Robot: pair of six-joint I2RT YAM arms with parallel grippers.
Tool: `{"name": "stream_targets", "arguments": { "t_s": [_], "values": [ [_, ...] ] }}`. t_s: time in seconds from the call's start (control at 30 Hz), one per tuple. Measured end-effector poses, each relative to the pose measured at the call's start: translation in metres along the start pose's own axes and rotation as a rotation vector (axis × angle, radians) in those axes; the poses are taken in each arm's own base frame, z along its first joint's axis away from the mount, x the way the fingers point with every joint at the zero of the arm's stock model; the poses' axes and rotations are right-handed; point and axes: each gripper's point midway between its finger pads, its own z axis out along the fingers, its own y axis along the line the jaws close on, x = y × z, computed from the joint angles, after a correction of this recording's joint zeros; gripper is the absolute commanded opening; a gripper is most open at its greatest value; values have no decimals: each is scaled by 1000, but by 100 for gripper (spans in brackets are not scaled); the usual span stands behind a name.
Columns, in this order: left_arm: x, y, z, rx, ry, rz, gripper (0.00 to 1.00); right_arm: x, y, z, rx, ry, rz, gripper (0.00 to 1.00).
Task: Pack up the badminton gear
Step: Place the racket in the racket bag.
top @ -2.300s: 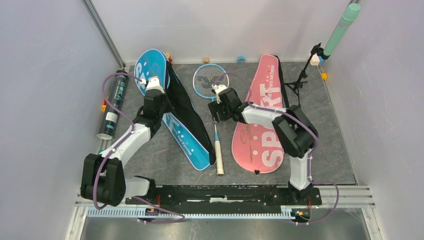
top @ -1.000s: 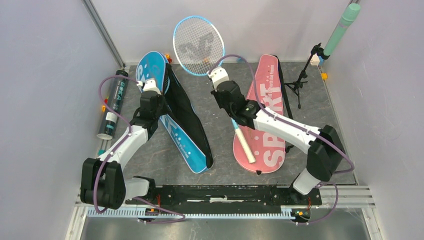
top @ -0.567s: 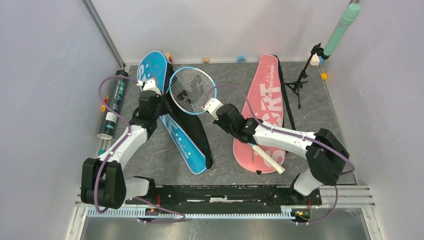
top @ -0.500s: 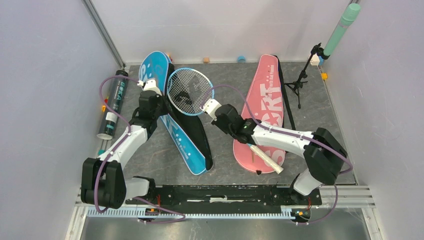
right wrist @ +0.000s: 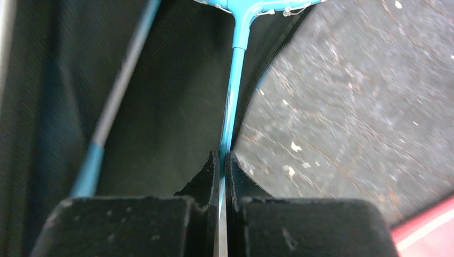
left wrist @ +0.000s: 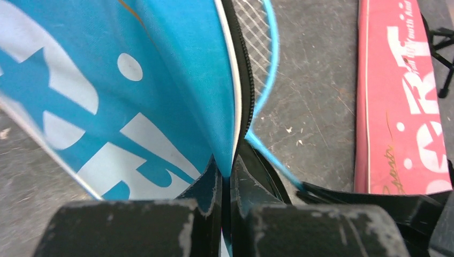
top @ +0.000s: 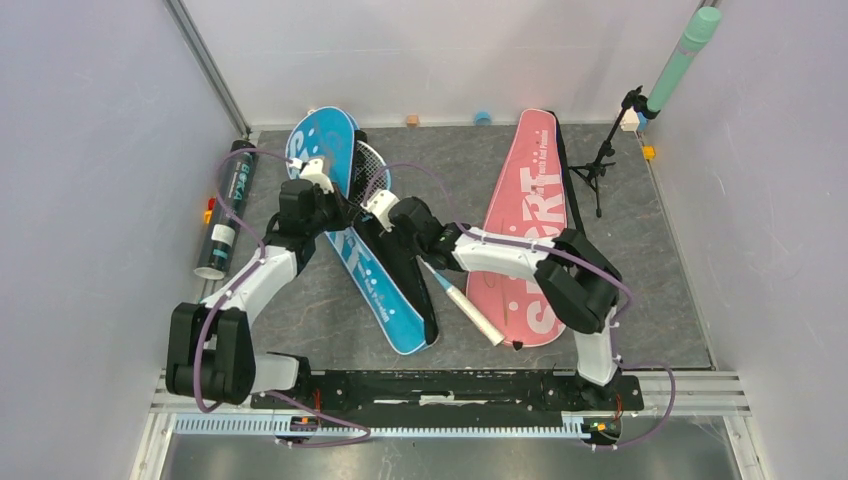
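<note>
The blue "SPORT" bag lies left of centre with its zip side gaping. My left gripper is shut on the edge of the bag's blue upper flap and holds it up. The right gripper is shut on the thin blue shaft of the blue racket. The racket's head sits inside the bag's mouth, and its white handle points toward the near right. Another slim grey and blue shaft lies against the black lining. The pink bag lies flat to the right. A dark tube rests by the left wall.
A small black tripod stands at the back right, next to a teal pole leaning in the corner. Small coloured blocks lie along the back wall and by the tube. Grey walls close in on three sides.
The right arm lifted the blue racket off the floor and swung it down and left, and its head has slid into the blue bag's opening. The left gripper kept hold of the flap.
</note>
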Motion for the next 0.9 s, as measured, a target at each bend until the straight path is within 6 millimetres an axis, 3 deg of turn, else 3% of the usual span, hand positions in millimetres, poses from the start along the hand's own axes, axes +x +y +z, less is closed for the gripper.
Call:
{"name": "stream_targets", "arguments": {
  "t_s": [0.13,0.27,0.4,0.5,0.6,0.73,0.9],
  "values": [
    [16,-9,11,78,59,-23,2,-19,10,26,-35,-52,93,4],
    [29,-14,17,117,106,-48,2,-39,22,48,-155,-128,227,38],
    [31,-17,17,125,113,-55,2,-30,25,42,-262,-178,302,61],
    [31,-19,17,129,115,-54,2,5,27,19,-302,-145,304,68],
    [32,-19,17,129,116,-60,2,35,30,-27,-328,-139,285,73],
    [34,-18,17,130,108,-69,2,49,31,-87,-358,-208,262,73],
    [34,-19,18,132,104,-75,2,70,49,-117,-442,-205,286,72]
  ]
}}
